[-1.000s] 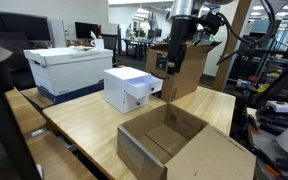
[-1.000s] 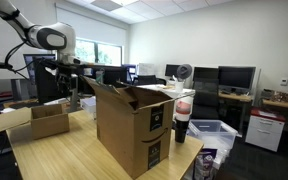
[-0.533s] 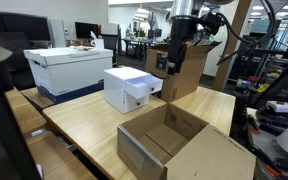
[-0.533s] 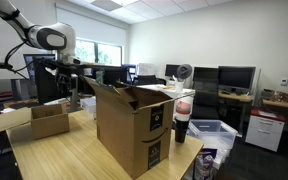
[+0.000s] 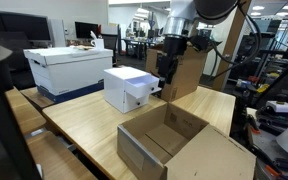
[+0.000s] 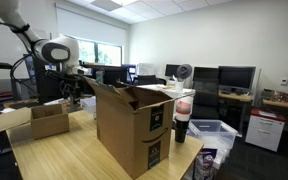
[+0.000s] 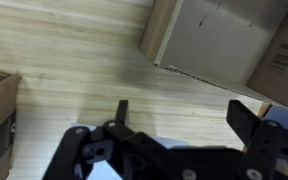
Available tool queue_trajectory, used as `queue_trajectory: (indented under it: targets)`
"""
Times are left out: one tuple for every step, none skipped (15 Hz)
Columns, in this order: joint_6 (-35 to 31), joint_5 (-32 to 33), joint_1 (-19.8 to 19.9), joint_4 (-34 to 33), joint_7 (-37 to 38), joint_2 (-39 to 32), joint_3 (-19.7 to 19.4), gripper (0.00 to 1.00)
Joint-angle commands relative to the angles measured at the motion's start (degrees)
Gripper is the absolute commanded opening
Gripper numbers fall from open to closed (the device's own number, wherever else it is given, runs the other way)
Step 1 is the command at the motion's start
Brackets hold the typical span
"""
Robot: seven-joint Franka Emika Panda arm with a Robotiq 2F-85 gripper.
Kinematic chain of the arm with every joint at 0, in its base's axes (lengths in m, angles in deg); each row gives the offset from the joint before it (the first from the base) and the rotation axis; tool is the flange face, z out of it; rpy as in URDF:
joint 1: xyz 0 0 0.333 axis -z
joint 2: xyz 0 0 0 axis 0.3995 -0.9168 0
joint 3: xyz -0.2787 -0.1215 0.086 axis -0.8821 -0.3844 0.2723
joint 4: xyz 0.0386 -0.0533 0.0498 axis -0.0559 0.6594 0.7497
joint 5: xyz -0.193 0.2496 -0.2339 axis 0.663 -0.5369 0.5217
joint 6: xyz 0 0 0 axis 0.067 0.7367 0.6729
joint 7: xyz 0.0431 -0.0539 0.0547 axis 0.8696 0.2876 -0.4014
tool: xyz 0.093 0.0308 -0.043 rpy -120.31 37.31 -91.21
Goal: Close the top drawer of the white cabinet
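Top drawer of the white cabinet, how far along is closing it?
Nothing looks done yet: in an exterior view the top drawer seems to stick out of the white cabinet. In hand: the end effector hangs near the drawer front, and the wrist view shows its jaws open and holding nothing. Left: meet the front and push it flush.

open office, white wall [image 6: 214, 35], bright window [image 6: 109, 55], ceiling light panels [image 6: 124, 3], desks with monitors [image 6: 236, 77], pale wood table [image 5: 84, 116]
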State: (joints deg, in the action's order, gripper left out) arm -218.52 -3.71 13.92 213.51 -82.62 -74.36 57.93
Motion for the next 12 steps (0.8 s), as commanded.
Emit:
queue_trajectory:
  targets:
    - [-4.5,-0.4,0.1,-4.4,3.8,-7.4,1.0,1.00]
    - [-6.3,-0.8,0.0,-6.7,6.7,-10.2,1.0,1.00]
    - [-6.8,-0.2,-0.1,-7.4,8.9,-10.9,0.8,1.00]
    - [-7.4,0.1,-0.2,-7.8,10.7,-11.2,0.6,0.90]
    - [-8.1,0.6,-0.3,-8.0,13.1,-11.4,0.2,0.74]
    - [-8.5,2.1,-0.6,-8.3,17.4,-11.5,-0.8,0.67]
    - [-8.4,2.7,-0.7,-8.3,19.1,-11.5,-1.1,0.60]
    - [-8.7,3.2,-0.8,-8.3,21.0,-11.4,-1.5,0.56]
    - [-9.0,4.1,-0.9,-8.4,23.6,-11.3,-2.0,0.47]
    - [-9.0,4.8,-1.0,-8.3,25.0,-11.2,-2.4,0.41]
    - [-9.1,5.3,-1.0,-8.5,26.1,-11.4,-2.5,0.37]
    - [-9.1,6.0,-1.1,-8.6,27.2,-11.5,-2.8,0.31]
